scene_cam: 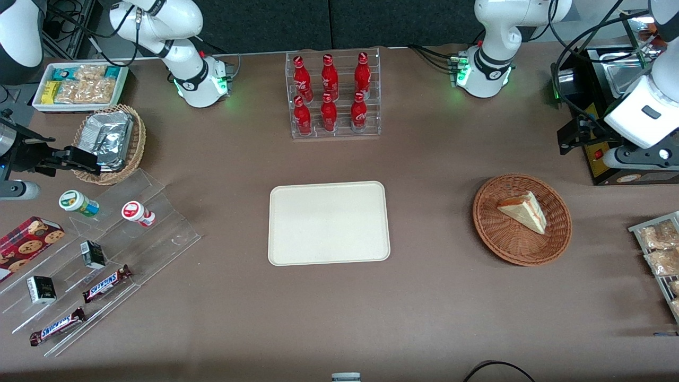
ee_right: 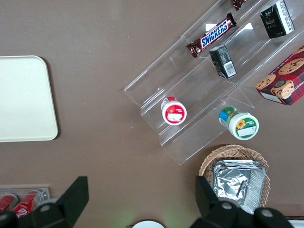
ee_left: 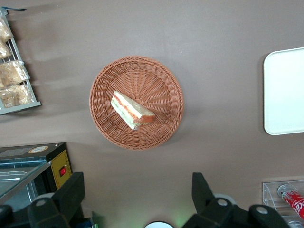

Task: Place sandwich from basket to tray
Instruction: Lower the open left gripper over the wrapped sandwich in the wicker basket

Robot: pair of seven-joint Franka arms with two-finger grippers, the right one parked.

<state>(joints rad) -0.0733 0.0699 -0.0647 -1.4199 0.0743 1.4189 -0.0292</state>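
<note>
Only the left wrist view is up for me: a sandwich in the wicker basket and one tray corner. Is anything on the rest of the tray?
Observer: No. The front view shows the whole tray, and it is bare.
Reviewer: Where does the tool sit relative to the basket?
Observer: The open tool hangs farther from the front camera than the basket, beside the black appliance.
</note>
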